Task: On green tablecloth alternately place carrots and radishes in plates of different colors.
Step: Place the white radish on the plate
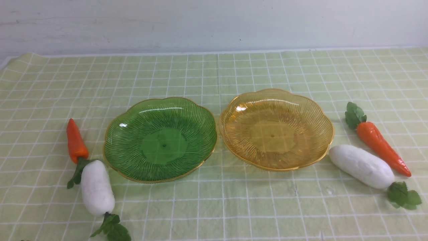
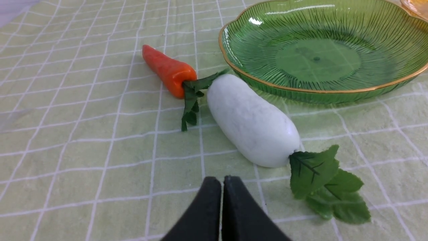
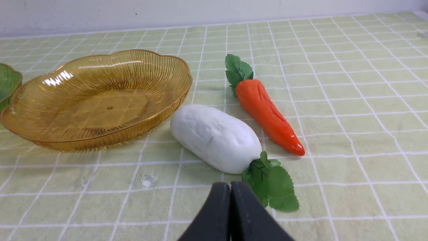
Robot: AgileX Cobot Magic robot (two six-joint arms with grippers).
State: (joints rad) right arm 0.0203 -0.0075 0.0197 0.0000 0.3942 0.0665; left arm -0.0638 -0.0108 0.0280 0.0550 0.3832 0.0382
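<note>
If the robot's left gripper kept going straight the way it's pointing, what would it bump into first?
Probably the pale green gridded tablecloth, just ahead of the closed black left gripper; depth is unclear, so it might pass over and meet the white oblong radish.

All three views look obliquely down, sharing both plates point(image 1: 164, 145).

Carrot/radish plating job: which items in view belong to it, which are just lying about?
Part of the job:
- green tablecloth
- two carrots
- two radishes
- green plate
- amber plate

Just lying about:
- nothing I can make out
</note>
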